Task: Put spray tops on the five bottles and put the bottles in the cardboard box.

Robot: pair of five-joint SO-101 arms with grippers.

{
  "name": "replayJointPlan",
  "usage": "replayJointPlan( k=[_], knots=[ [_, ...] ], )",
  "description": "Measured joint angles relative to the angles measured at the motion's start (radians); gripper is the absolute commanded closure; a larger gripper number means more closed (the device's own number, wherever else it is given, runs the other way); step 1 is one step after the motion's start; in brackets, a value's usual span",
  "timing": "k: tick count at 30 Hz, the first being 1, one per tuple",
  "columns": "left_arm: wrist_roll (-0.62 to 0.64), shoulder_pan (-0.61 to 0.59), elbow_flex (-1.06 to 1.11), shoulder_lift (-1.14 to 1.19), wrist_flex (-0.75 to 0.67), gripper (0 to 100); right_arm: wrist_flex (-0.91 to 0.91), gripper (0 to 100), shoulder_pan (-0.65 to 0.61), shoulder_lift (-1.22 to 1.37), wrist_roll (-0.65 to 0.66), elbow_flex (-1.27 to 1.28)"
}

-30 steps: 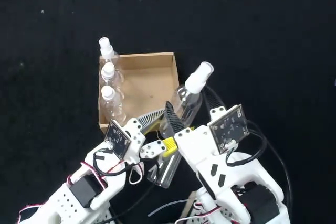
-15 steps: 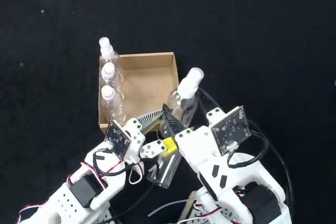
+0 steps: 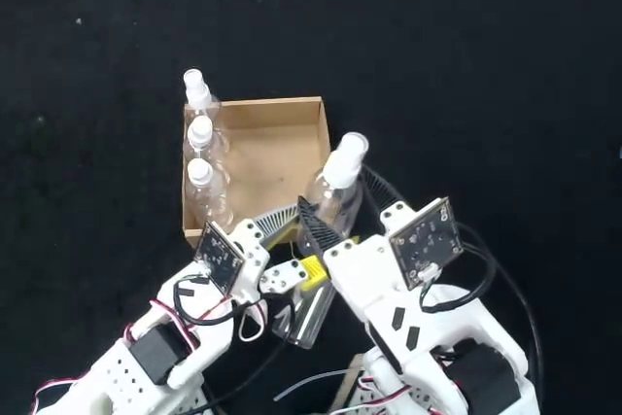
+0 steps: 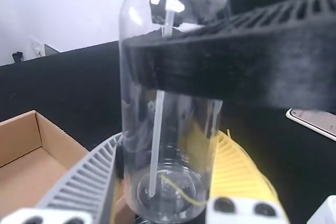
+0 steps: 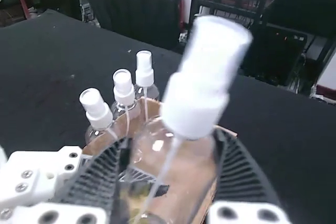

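Thing in hand: a clear capped bottle [image 3: 330,203] with a white spray top [image 3: 347,155] already on it, held off the counter [image 3: 486,94] just beside the right wall of the cardboard box [image 3: 282,104], leaning away from it.
Already boxed: three bottles [image 3: 200,133] stand in a row along the box's left wall, tops on.
Right gripper [image 3: 340,196]: its black fingers are open around the bottle's upper body.
Left gripper [image 3: 292,240]: its grey and yellow fingers appear pressed against the bottle's base, one on each side.
Handling: the bottle looks empty, so probably light. The thin plastic wall likely gives under a hard squeeze, and the smooth round surface may slip or twist between the ribbed fingers.
Where to hold: the straight body below the shoulder seems best. The spray top is a poor hold, since it could pull loose or tilt.
Left wrist view adds: the dip tube [image 4: 157,129] running down to the base, the base seated between this arm's fingers, the other arm's black finger crossing the body, and a corner of the box [image 4: 26,145].
Right wrist view adds: the spray top [image 5: 207,85] seated on the neck, and the three boxed bottles [image 5: 123,85] close behind.
High view adds: free floor in the box to the right of the row, and a clear shape [image 3: 303,313] on the counter under the arms. I cannot tell what it is.
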Motion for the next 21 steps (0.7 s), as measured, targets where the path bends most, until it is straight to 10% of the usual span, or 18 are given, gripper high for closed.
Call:
replayJointPlan(
  k=[21],
  knots=[
    [0.0, 0.008, 0.0, 0.002, 0.0, 89, 0.06, 73.2, -0.009, -0.002, -0.1, -0.002]
  ],
)
